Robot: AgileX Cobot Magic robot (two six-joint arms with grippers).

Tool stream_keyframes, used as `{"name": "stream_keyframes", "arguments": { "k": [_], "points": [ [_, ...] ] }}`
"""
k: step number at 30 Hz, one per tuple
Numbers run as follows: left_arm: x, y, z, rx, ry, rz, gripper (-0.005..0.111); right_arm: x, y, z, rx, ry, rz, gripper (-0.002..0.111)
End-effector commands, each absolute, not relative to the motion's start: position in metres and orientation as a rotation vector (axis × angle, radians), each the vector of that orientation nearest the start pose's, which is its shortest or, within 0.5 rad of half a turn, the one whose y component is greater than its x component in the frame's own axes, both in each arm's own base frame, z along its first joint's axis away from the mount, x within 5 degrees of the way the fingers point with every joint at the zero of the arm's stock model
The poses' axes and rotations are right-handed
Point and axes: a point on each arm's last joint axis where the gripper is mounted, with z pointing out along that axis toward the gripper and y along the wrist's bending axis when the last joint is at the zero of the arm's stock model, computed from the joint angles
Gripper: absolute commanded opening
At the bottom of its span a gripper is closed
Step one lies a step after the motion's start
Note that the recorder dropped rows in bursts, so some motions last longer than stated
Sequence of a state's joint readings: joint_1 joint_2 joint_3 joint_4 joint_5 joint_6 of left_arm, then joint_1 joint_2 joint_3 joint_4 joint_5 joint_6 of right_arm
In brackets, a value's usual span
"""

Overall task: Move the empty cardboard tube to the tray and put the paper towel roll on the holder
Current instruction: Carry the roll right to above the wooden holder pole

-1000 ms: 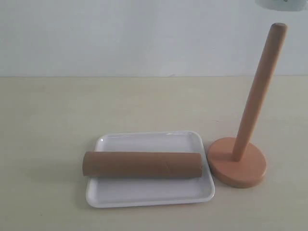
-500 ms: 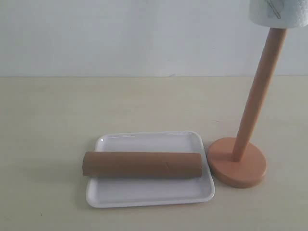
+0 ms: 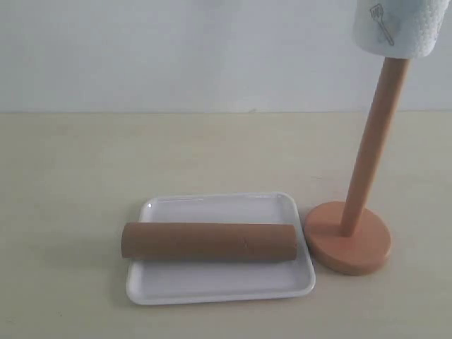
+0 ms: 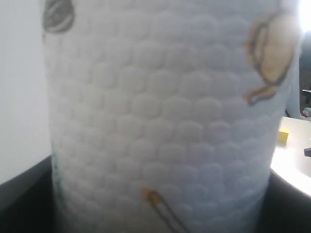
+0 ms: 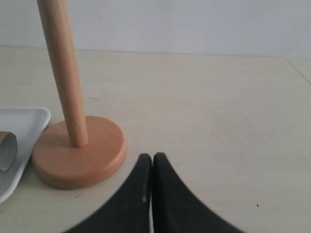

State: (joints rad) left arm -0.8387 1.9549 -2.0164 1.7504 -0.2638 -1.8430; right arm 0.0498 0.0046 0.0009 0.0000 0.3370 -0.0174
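Alignment matters most: with the paper towel roll (image 3: 392, 28) capping the tip of the holder (image 3: 367, 162), apparently clasped by the left hand (image 4: 155, 199) whose grip barely shows, it should slide straight down the pole, while the right hand (image 5: 152, 194) is closed near the base.

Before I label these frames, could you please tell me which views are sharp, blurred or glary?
Exterior view: even light, sharp, faint glare on the tray rim. Left wrist view: the paper towel roll fills the frame, soft-focused, overexposed at one edge. Right wrist view: holder sharp, right gripper dark and featureless.
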Motion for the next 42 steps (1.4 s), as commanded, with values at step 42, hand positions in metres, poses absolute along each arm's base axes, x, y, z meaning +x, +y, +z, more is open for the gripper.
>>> {"name": "stream_keyframes", "arguments": {
  "k": [42],
  "points": [
    [0.311,-0.389,0.380,0.834,1.450,-1.007,0.004,0.054,0.003,0.183,-0.066,1.816,0.023,0.000]
  ]
}}
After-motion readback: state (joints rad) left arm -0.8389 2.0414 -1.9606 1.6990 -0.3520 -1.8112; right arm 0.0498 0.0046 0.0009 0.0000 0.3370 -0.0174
